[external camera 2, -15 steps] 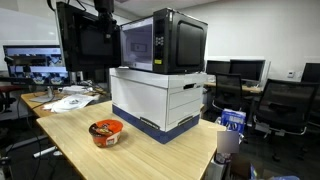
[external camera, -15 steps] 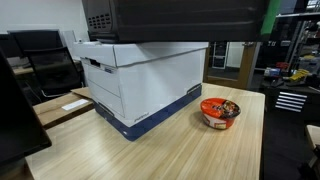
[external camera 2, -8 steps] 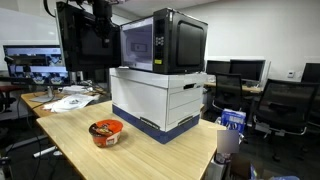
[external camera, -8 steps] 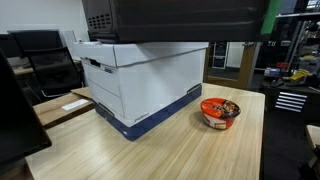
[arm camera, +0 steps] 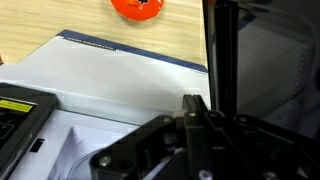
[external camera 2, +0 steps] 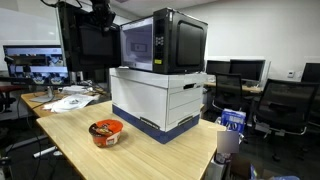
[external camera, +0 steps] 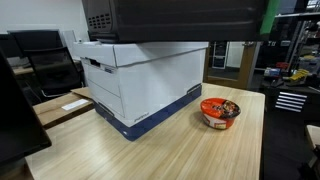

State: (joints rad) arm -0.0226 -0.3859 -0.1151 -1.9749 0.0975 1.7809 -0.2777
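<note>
As it hangs nr microwave [external camera 2: 163, 42], claw's [arm camera: 197, 104] shut

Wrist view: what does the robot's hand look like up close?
The gripper is black all over. It is built from chunky, blocky pieces, with rounded joints where the fingers hinge. No cables or writing show on it. In an exterior view the arm is only a dark shape at the top edge, too small to show details.

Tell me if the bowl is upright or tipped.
Upright: the bowl rests on its base on the table, rim level in both exterior views.
</note>
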